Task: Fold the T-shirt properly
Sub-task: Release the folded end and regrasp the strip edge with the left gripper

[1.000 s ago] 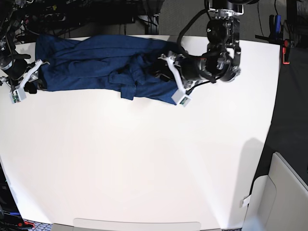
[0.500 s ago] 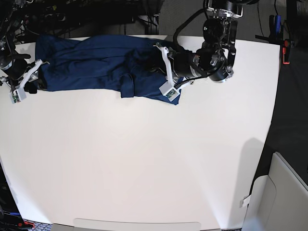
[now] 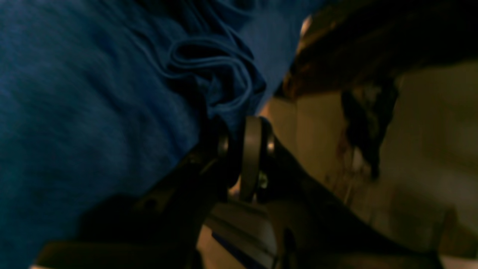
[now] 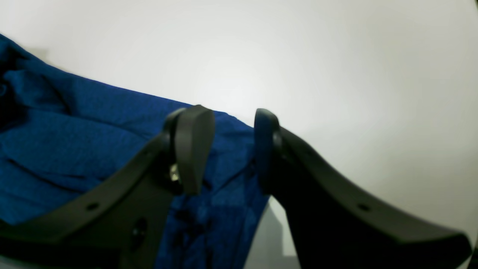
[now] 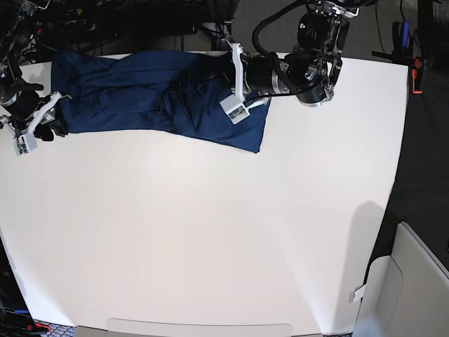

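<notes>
In the left wrist view we see the left gripper (image 3: 244,149) pressed together on a bunched fold of the shirt (image 3: 93,93); the cloth puckers into creases right above the pinch, so we judge it is gripped, not just touched.

In the right wrist view the right gripper (image 4: 227,149) stands spread, its fingers (image 4: 192,145) astride the shirt's (image 4: 74,149) edge, with cloth showing in the gap and bare white table (image 4: 336,56) beyond. We cannot tell whether the fingers touch the fabric.

In the base view the shirt (image 5: 140,91) lies crumpled in a long band along the far edge of the table (image 5: 210,246), well away from its near edge. The left gripper (image 5: 235,81) sits over the shirt's end nearer the arm's base; the right gripper (image 5: 31,130) sits at the opposite end.

We judge the folding barely begun: the shirt is rumpled, with no neat fold showing. Spreading it flat and making every fold are left.
</notes>
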You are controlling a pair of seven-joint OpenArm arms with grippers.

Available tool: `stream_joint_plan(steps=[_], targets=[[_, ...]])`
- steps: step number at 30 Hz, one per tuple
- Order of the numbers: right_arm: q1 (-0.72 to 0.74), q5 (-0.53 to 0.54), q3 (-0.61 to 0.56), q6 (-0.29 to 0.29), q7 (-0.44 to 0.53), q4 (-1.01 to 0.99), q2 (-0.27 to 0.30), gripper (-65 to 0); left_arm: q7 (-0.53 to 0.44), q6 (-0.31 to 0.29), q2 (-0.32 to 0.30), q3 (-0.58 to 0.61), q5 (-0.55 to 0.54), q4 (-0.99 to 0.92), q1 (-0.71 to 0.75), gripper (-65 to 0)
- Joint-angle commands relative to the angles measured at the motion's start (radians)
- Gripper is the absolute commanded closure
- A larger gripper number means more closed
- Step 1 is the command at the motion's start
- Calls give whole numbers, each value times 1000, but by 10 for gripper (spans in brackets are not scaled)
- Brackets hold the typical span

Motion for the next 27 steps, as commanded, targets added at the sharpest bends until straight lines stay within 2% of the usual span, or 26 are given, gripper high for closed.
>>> stream_joint_plan(steps=[1, 7, 10, 15, 19, 27], targets=[[8, 13, 6, 2, 21, 11, 22, -207, 3, -5, 0, 8, -22, 14, -8, -69], [5, 13, 6, 2, 21, 9, 25, -208, 3, -4, -29, -2, -22, 18, -12, -187], [0, 13, 6, 2, 21, 9, 27, -208, 3, -1, -51, -83, -27, 27, -20, -222], [-29, 13, 10, 2, 21, 9, 30, -208, 3, -4, -92, -224, -28, 78, -17, -224], [-78, 12, 10, 2, 21, 9, 57, -208, 3, -5, -114, -241, -28, 101, 0, -224], [-205, 12, 11, 2, 19, 6, 94, -209, 3, -1, -109, -275, -21, 103, 7, -224]])
